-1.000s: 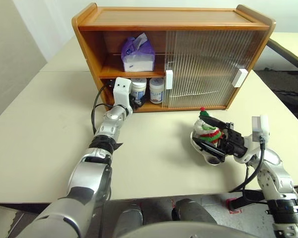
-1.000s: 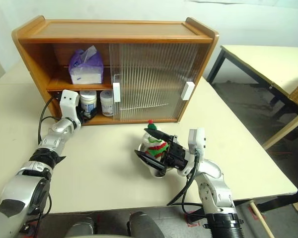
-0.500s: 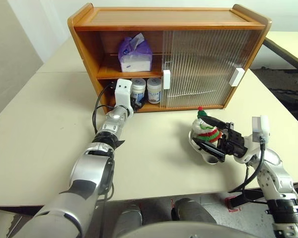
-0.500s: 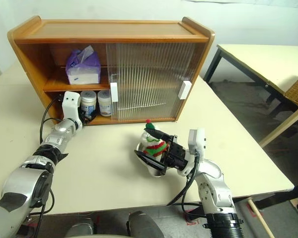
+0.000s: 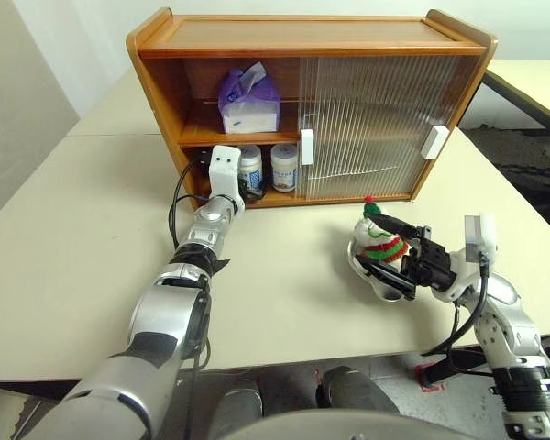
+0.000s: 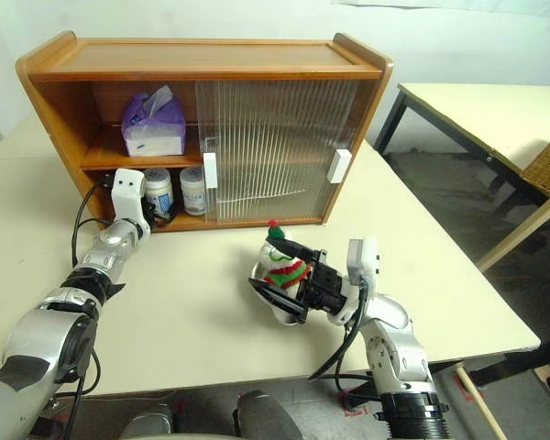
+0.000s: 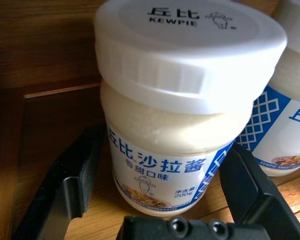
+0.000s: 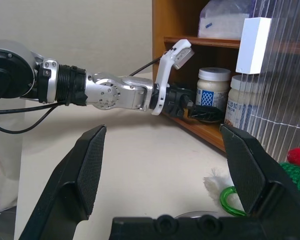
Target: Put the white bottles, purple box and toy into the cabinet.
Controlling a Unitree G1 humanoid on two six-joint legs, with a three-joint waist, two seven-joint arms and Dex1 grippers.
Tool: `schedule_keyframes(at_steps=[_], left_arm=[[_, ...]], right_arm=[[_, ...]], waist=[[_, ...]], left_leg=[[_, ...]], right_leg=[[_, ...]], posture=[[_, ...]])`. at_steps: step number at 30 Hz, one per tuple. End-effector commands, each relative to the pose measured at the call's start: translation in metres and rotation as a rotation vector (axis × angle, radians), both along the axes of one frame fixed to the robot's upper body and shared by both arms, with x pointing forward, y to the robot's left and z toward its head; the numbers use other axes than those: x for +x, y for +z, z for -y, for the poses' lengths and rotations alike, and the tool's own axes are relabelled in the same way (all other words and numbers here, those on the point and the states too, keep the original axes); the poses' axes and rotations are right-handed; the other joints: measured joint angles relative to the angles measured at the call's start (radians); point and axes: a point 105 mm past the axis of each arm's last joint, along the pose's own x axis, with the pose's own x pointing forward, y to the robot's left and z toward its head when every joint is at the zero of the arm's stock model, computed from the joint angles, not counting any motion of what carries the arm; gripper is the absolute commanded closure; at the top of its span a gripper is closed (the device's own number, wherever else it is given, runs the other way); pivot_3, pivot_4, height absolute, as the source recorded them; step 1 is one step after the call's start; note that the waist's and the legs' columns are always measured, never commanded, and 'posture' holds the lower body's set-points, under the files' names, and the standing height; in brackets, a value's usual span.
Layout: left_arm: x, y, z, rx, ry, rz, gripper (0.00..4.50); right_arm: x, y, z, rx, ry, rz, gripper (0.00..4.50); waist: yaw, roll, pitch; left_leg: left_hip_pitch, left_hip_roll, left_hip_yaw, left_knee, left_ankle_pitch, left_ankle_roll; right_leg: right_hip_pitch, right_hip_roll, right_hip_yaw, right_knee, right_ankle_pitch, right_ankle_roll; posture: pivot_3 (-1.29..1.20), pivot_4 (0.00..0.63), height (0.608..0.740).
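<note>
Risk, as judged: the left end effector (image 7: 160, 220) stood spread wide on the lower shelf, a finger (image 7: 70, 185) on either side of the nearer white bottle (image 7: 182, 107), with a gap showing at each flank. A crooked withdrawal could have snagged that bottle and tipped it against its twin or dragged it off the shelf edge. The toy, perched in a shiny bowl (image 5: 371, 275), might have slid or rolled with the bowl under a careless pinch.

Cabinet (image 5: 312, 41): wooden, two shelves, at 12 o'clock on the table (image 5: 64, 275); ribbed doors slid right, left bay open.

Purple box (image 5: 249, 99): lilac pack, white tissue sprouting, on the upper shelf.

White bottles: two squat jars, white lids, blue-and-white labels, side by side on the lower shelf; second bottle (image 5: 287, 167) at 3 o'clock of the first.

Toy (image 5: 378, 240): white plush, striped scarf, red-topped hat, at 4 o'clock of the cabinet, not yet stowed.

Right end effector (image 5: 390, 252): released, fingers open, the toy off to one side, beyond the right finger.
</note>
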Motion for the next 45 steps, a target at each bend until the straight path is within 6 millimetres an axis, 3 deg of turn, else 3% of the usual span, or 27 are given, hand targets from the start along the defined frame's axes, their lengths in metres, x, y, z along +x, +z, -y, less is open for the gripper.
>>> schedule_keyframes(at_steps=[1, 5, 11, 16, 19, 21, 23, 25, 27, 33, 37, 41, 45], left_arm=[[-0.008, -0.003, -0.004, 0.055, -0.037, 0.031, 0.03], [-0.021, 0.002, -0.011, 0.173, -0.078, 0.103, 0.03], [-0.046, 0.005, -0.016, 0.153, -0.108, 0.126, 0.03], [-0.066, 0.017, 0.001, 0.146, -0.235, 0.190, 0.03], [-0.081, 0.027, 0.026, 0.139, -0.408, 0.241, 0.03], [-0.087, 0.037, 0.041, 0.114, -0.490, 0.276, 0.44], [-0.090, 0.049, 0.052, 0.095, -0.558, 0.315, 0.99], [-0.095, 0.060, 0.065, 0.093, -0.646, 0.348, 1.73], [-0.095, 0.069, 0.075, 0.096, -0.687, 0.378, 2.43], [-0.082, 0.080, 0.102, 0.178, -0.738, 0.418, 4.49], [-0.070, 0.087, 0.110, 0.196, -0.713, 0.440, 4.49], [-0.065, 0.092, 0.135, 0.281, -0.788, 0.473, 4.49], [-0.056, 0.092, 0.146, 0.320, -0.790, 0.466, 4.49]], right_arm=[[0.002, -0.001, 0.000, -0.007, -0.006, -0.011, 0.00], [0.002, 0.000, 0.005, -0.001, -0.006, -0.030, 0.00], [0.017, 0.008, 0.015, 0.015, -0.081, 0.000, 0.00], [0.036, 0.013, 0.032, 0.027, -0.189, -0.051, 0.00], [0.047, 0.015, 0.047, 0.012, -0.295, -0.067, 0.00], [0.051, 0.004, 0.058, -0.160, -0.371, -0.117, 0.00], [0.042, 0.005, 0.061, -0.213, -0.312, -0.149, 0.00], [0.024, 0.019, 0.056, -0.138, -0.144, -0.135, 0.00], [0.015, 0.025, 0.059, -0.086, -0.093, -0.137, 0.00], [0.013, 0.022, 0.056, -0.055, -0.078, -0.123, 0.00], [0.013, 0.020, 0.050, -0.052, -0.071, -0.115, 0.00], [0.014, 0.018, 0.047, -0.048, -0.070, -0.106, 0.00], [0.013, 0.016, 0.046, -0.051, -0.066, -0.116, 0.00]], waist=[[0.000, 0.000, 0.000], [0.000, 0.000, 0.000], [0.004, 0.000, 0.000], [0.018, 0.000, 0.000], [0.034, 0.000, 0.000], [0.041, 0.000, 0.000], [0.051, 0.000, 0.000], [0.053, 0.000, 0.000], [0.055, 0.000, 0.000], [0.052, 0.000, 0.000], [0.045, 0.000, 0.000], [0.037, 0.000, 0.000], [0.031, 0.000, 0.000]], left_leg=[[0.000, 0.000, 0.000, 0.000, 0.000, 0.000], [0.000, 0.000, 0.000, 0.000, 0.000, 0.000], [0.000, -0.001, 0.000, -0.001, 0.000, 0.000], [0.000, 0.000, 0.000, -0.001, 0.000, 0.000], [0.000, 0.001, 0.000, -0.001, 0.000, 0.000], [0.000, 0.001, 0.000, -0.001, -0.001, -0.001], [0.000, 0.001, -0.001, -0.002, -0.001, 0.000], [-0.001, 0.001, 0.000, -0.003, -0.002, -0.001], [-0.001, 0.001, 0.001, -0.004, -0.001, -0.001], [-0.001, 0.001, 0.003, -0.002, -0.002, 0.000], [-0.001, 0.001, 0.003, -0.002, -0.002, 0.001], [-0.001, 0.001, 0.003, -0.001, -0.002, 0.001], [-0.002, 0.001, 0.002, 0.000, -0.002, 0.002]], right_leg=[[0.000, 0.000, 0.000, 0.000, 0.000, 0.000], [0.000, 0.000, 0.000, 0.000, -0.001, 0.000], [0.000, 0.000, 0.000, 0.000, -0.001, -0.001], [-0.001, 0.000, 0.000, 0.001, 0.002, -0.005], [-0.002, 0.000, 0.000, 0.002, 0.005, -0.014], [-0.003, 0.000, 0.000, 0.002, 0.005, -0.015], [-0.004, -0.001, -0.001, 0.002, 0.005, -0.016], [-0.004, -0.002, -0.001, 0.002, 0.004, -0.017], [-0.005, -0.001, -0.002, 0.002, 0.003, -0.017], [-0.004, -0.001, -0.001, 0.002, -0.001, -0.007], [-0.003, -0.001, -0.001, 0.002, -0.001, -0.003], [-0.003, -0.001, 0.000, 0.002, -0.001, -0.002], [-0.002, -0.001, 0.000, 0.000, -0.001, -0.001]], posture=[[-0.23, 0.000, 0.740], [-0.21, 0.000, 0.740], [-0.19, 0.000, 0.740], [-0.18, 0.000, 0.740], [-0.18, 0.000, 0.740], [-0.18, 0.000, 0.740], [-0.18, 0.000, 0.740], [-0.18, 0.000, 0.740], [-0.20, 0.000, 0.740], [-0.21, 0.000, 0.740], [-0.21, 0.000, 0.740], [-0.22, 0.000, 0.740], [-0.22, 0.000, 0.740]])
